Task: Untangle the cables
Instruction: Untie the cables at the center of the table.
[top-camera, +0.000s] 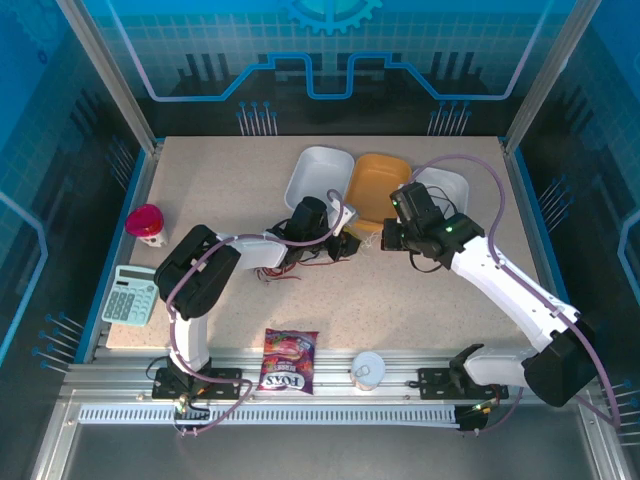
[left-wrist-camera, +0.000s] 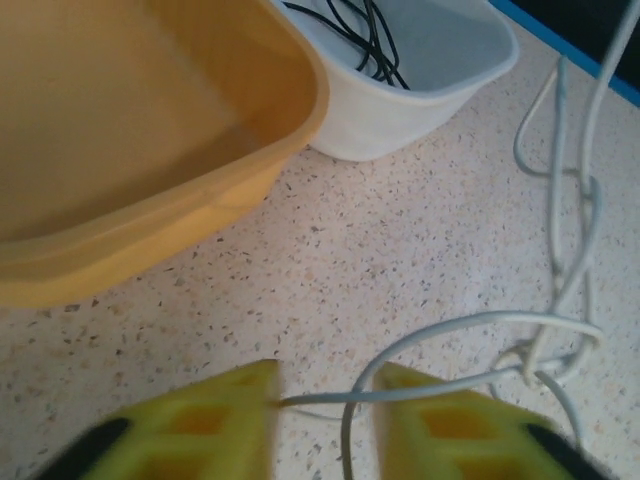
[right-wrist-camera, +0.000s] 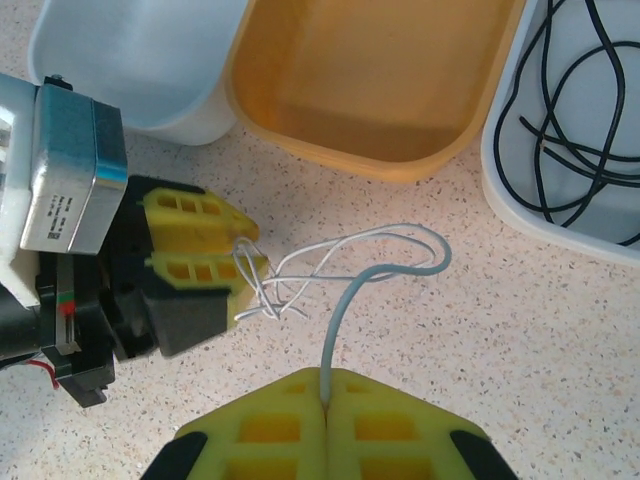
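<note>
The right gripper (right-wrist-camera: 326, 388) was clamped on a whitish cable (right-wrist-camera: 345, 300) beside the orange tray (right-wrist-camera: 370, 150). The left gripper (right-wrist-camera: 250, 265) sat narrowly parted around that cable's knotted loops, though whether it held them was unclear. Pulling the two ends apart could tighten the knot instead of freeing it.

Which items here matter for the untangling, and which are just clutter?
Job: white cable in right gripper; black cables; their white bin; red wires; orange bin and empty white bin, likely for sorting.
Clutter: calculator; snack bag; pink-topped object; small white cup.
</note>
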